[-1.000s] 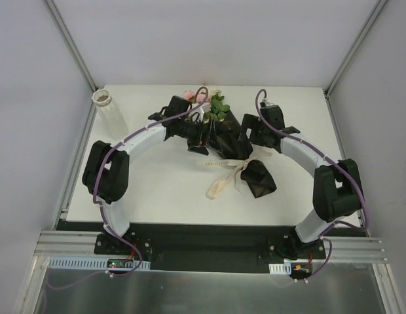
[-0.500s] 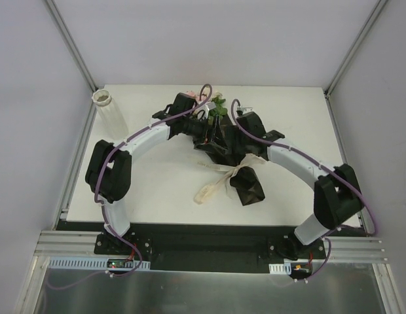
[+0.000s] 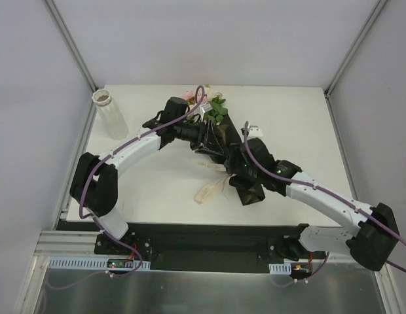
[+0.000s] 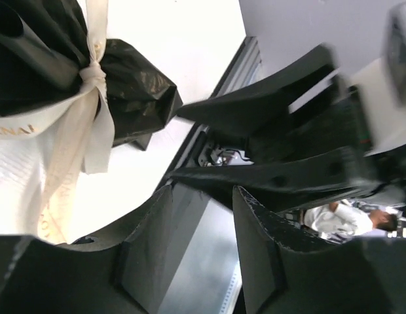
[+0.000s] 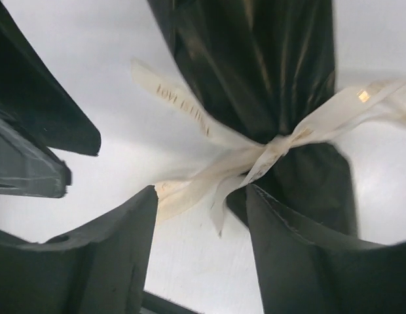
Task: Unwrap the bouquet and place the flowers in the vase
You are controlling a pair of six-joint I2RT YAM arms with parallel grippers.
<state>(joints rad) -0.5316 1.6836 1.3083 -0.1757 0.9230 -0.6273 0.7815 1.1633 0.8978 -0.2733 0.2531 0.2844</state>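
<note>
The bouquet lies on the white table, black wrap pointing near-right, with the flowers, pink and cream roses, at its far end. A cream ribbon is knotted round the wrap. The tails of the ribbon trail toward the front. My left gripper is at the upper wrap, jaws apart with nothing between them. My right gripper hovers over the knot, open, a ribbon tail reaching to its left fingertip. The white ribbed vase stands at the far left.
A small white bracket sits on my right gripper. Grey walls with metal posts close in the table on three sides. The black mounting rail runs along the front edge.
The right arm swung forward and left, bringing its gripper from beside the upper wrap to over the ribbon knot. The bouquet shifted slightly left. Both grippers' jaws narrowed.
</note>
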